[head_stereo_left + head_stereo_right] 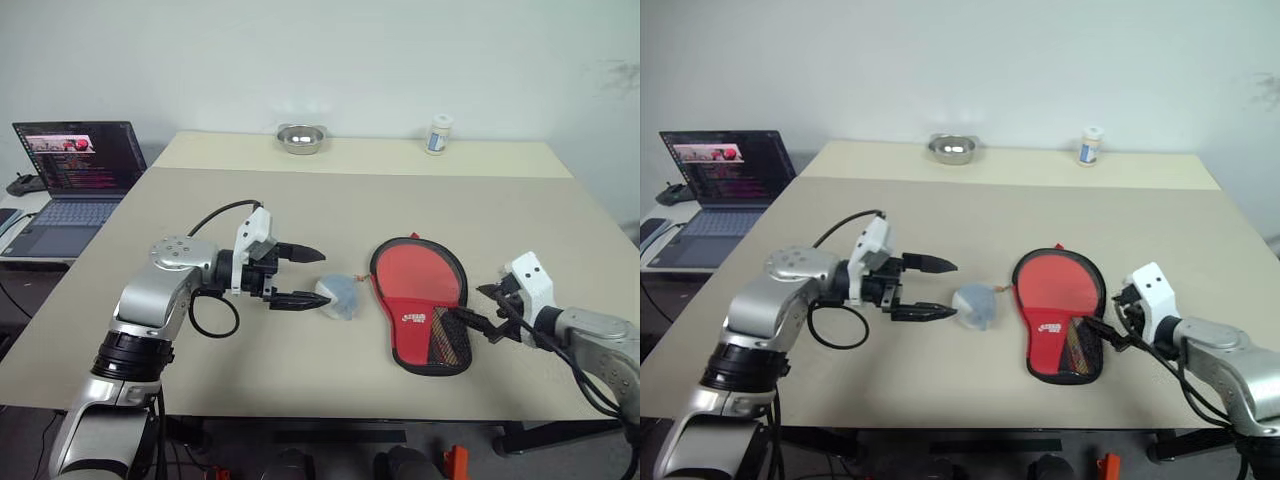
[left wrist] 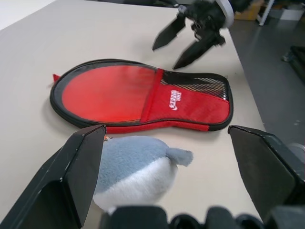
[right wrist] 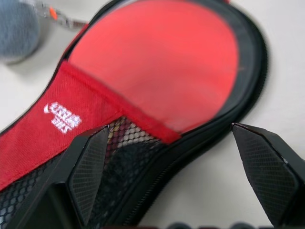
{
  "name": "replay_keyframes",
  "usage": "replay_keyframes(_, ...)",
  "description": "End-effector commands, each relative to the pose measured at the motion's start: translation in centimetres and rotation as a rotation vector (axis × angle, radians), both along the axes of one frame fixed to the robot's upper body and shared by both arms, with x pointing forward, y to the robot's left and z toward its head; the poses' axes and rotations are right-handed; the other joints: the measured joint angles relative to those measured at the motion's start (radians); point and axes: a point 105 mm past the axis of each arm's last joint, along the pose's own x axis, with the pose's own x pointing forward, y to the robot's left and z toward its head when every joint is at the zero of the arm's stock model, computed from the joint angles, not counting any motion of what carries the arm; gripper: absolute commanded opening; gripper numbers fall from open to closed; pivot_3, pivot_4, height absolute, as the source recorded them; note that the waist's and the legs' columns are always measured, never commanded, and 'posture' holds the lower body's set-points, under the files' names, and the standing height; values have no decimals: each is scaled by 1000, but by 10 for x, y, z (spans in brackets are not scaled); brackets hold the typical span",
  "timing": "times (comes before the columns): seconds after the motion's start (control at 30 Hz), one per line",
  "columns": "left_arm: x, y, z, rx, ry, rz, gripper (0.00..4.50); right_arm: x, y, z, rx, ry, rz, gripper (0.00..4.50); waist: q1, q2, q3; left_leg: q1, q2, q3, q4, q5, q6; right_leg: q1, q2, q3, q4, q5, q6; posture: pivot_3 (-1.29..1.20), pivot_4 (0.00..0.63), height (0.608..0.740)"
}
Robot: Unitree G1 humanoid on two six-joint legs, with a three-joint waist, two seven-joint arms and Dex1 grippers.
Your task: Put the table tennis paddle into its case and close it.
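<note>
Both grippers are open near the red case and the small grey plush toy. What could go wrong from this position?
1. The left gripper is open right beside the grey plush toy, which lies close to the case. It may push or grab the toy instead.
2. The right gripper is open at the mesh pocket end of the case. Its fingers may catch the mesh, or drag the case across the table.

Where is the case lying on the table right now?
In the head views, the case lies flat on the beige table right of centre, red side up, between a small grey-and-white plush toy and the open right gripper.
</note>
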Motion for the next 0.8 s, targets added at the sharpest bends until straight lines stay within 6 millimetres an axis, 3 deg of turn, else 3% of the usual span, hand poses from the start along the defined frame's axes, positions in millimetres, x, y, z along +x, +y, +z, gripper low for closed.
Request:
replay_keyframes(0.03, -1, -7, 16, -25, -59, -19, 4500, 8, -7, -7, -27, -13, -45, 4476, 0, 0, 0, 0, 0, 0, 0, 0, 0, 0, 0, 0, 0, 0, 0, 0, 150, 740)
replay_keyframes(0.23, 1, -13, 18, -25, -72, -33, 4500, 10, -16, -26, -89, 25, -69, 4476, -1, 0, 0, 0, 0, 0, 0, 0, 0, 0, 0, 0, 0, 1, -2, 0, 150, 740)
replay_keyframes(0.37, 1, -14, 19, -23, -75, -35, 4500, 5, -11, -30, -73, 56, -36, 4476, -1, 0, 0, 1, 0, 0, 0, 0, 0, 1, 0, 0, 0, 1, -2, 0, 150, 740)
replay_keyframes(0.47, 1, -14, 19, -20, -76, -34, 4500, 2, -1, -33, -44, 87, -3, 3916, -1, 0, 0, 2, 0, 0, 0, 0, 0, 1, 0, 0, 0, 1, -2, 0, 150, 740)
replay_keyframes(0.8, 4, -5, 17, 6, -73, -10, 4500, -2, 12, -57, 43, 255, -8, 820, -8, -8, -6, 8, 1, 1, -1, 0, 0, 6, 1, 2, 1, 1, -2, 0, 150, 740)
